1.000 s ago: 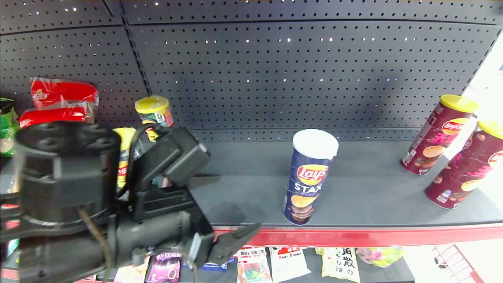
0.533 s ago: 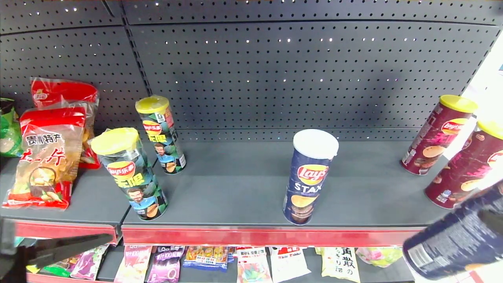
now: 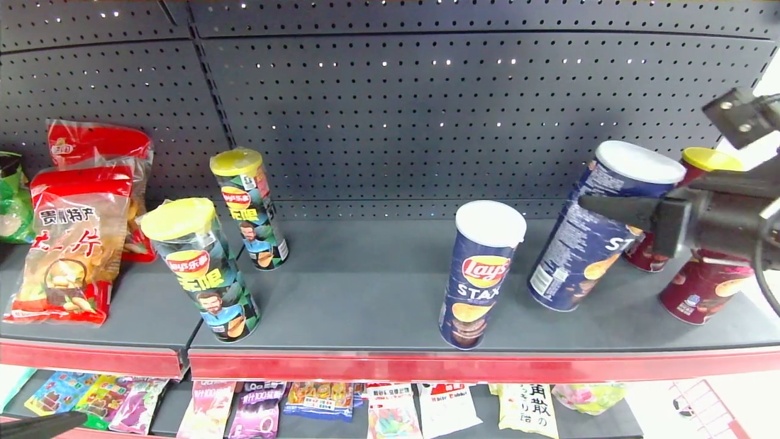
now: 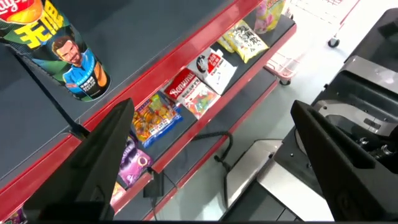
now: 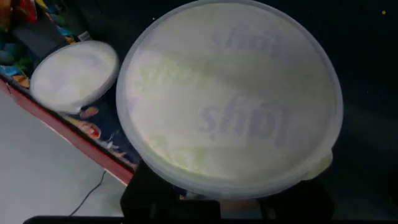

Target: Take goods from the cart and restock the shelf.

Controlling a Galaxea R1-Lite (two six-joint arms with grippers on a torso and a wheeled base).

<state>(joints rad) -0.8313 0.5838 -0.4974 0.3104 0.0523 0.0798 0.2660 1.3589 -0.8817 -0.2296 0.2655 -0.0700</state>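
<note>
We take the upright blue can (image 3: 481, 274), which stands near the front edge of the shelf (image 3: 378, 286), as our mark. Just right of it, the right gripper (image 3: 609, 213) is clamped on a second blue can, the held can (image 3: 585, 244). One finger lies across its upper side below the white lid. The held can is tilted, with its top leaning away from the blue can and its base low over the shelf. We cannot tell whether the base touches the shelf. In the right wrist view we look down on the held can's lid (image 5: 230, 99), with the blue can's lid (image 5: 74, 74) close beside it.

Right of the blue can, behind the held can, stand the maroon cans (image 3: 701, 286). Well left of it are two green cans (image 3: 204, 271), and farther left the red bags (image 3: 67, 244). Below it, packets (image 3: 448, 405) lie on the lower shelf (image 4: 205, 127).

The left gripper (image 4: 211, 143) hangs low and far left of the blue can, in front of the lower shelf. Its fingers are spread wide with nothing between them.
</note>
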